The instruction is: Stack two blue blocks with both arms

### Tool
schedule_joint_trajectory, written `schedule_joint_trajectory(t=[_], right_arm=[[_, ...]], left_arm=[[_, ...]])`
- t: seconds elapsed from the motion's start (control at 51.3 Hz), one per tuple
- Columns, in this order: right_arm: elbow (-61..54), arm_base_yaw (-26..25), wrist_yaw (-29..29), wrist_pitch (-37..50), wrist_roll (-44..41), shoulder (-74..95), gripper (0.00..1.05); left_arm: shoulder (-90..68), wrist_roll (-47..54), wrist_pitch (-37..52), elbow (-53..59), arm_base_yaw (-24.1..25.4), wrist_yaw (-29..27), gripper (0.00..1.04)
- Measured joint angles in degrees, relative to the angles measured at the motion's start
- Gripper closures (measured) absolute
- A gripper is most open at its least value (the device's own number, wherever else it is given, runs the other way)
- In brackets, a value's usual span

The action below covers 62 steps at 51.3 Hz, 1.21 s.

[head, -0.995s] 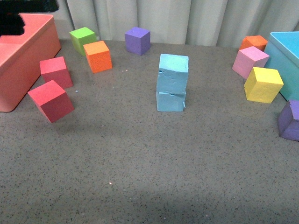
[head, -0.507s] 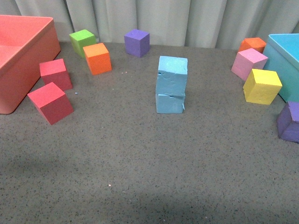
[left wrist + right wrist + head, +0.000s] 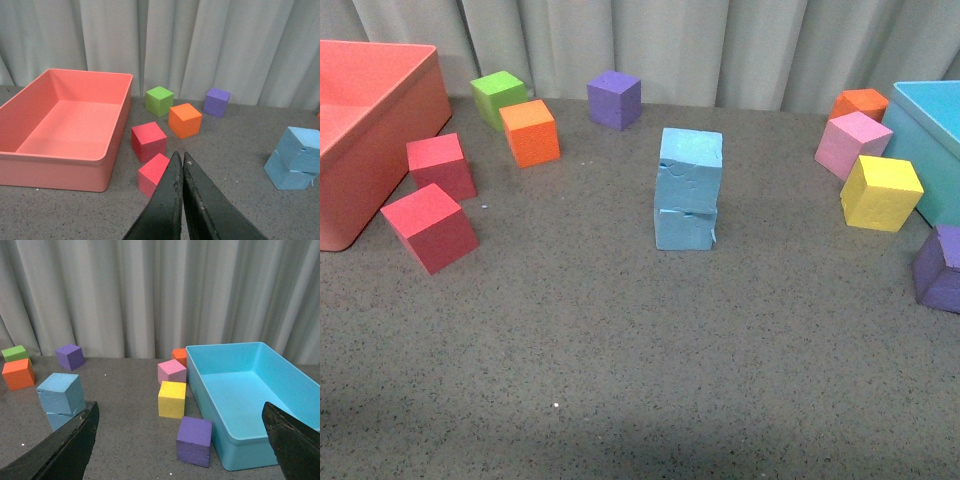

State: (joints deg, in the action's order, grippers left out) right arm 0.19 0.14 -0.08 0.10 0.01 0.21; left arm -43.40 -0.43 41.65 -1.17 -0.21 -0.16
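Note:
The two light blue blocks stand stacked in the middle of the table, the upper block [image 3: 691, 158] on the lower block [image 3: 685, 228], whose top edge has a small notch. The stack also shows in the left wrist view [image 3: 296, 159] and the right wrist view [image 3: 61, 399]. Neither arm shows in the front view. My left gripper [image 3: 181, 156] is shut and empty, above the table near two red cubes, far from the stack. My right gripper [image 3: 184, 417] is wide open and empty, short of a purple cube [image 3: 194, 441] beside the teal bin [image 3: 300, 385].
A salmon bin [image 3: 390, 120] stands at the far left, with two red cubes [image 3: 430, 227], an orange cube [image 3: 531, 132], a green cube [image 3: 499, 95] and a purple cube [image 3: 614, 98] near it. On the right are pink [image 3: 858, 145], yellow [image 3: 881, 192], orange [image 3: 860, 103] and purple [image 3: 940, 268] cubes by the teal bin [image 3: 920, 150].
A dark shape at the top left of the front view has gone out of the picture. The view has shifted slightly. The blue stack stays as it was.

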Motion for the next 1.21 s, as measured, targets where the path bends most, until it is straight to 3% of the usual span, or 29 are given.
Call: schedule_joint_trajectory(t=[0.507,1.209], right_arm=[[0.0,0.0,0.0,0.0,0.0,0.0,0.1],[0.0,0.0,0.0,0.0,0.0,0.0,0.1]], left_arm=[[19.71,0.0,-17.92,0.07,0.04,0.02,1.01],[34.77,0.0,-32.85,0.07,0.04,0.0,1.01]])
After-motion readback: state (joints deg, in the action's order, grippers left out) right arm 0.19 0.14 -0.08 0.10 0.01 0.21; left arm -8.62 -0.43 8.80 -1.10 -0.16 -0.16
